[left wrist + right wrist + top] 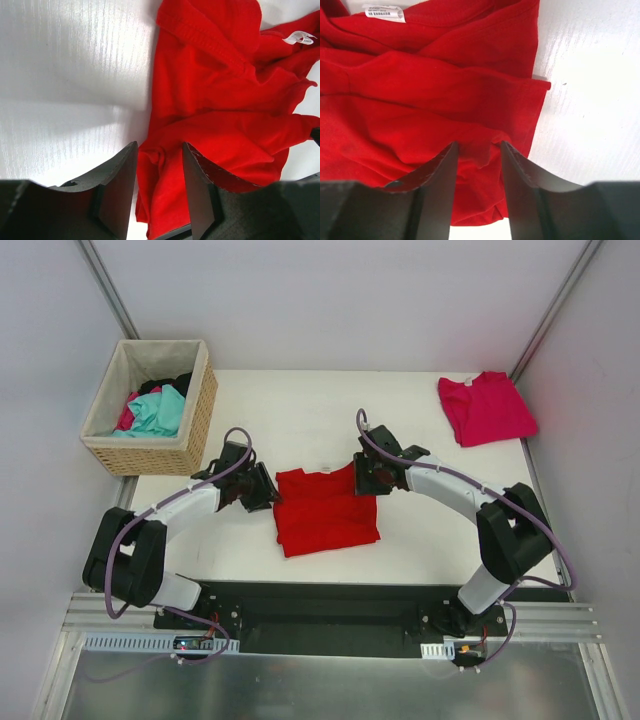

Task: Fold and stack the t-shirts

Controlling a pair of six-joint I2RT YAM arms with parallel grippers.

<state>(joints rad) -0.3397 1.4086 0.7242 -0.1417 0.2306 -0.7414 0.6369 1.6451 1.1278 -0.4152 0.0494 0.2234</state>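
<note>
Centrally, near the near edge of the table [300, 410], the red t-shirt [325, 510] is laid out as a rough, partly folded rectangle with creases across it. It is approached from both sides by the arms.

The left gripper [265, 488] is set against the shirt's left edge, close to its far left corner. In the left wrist view a bunched ridge of red cloth is seen between the dark fingers [120, 190]. The jaws are closed partway and still closing, not yet clamped on the fabric.

The right gripper [360, 472] is placed at the shirt's far right corner. In the right wrist view a puckered fold of the hem is likewise seen between the fingers [437, 190], with the jaws still closing. A white label [384, 12] is visible at the shirt's neck, beyond the fingers.

The magenta-pink t-shirt [485, 407] is found folded to a rough square at the far right corner of the table, well apart from both grippers.

A woven basket [150, 455] is seen at the far left corner, holding teal, pink and black cloths [155, 410].
</note>
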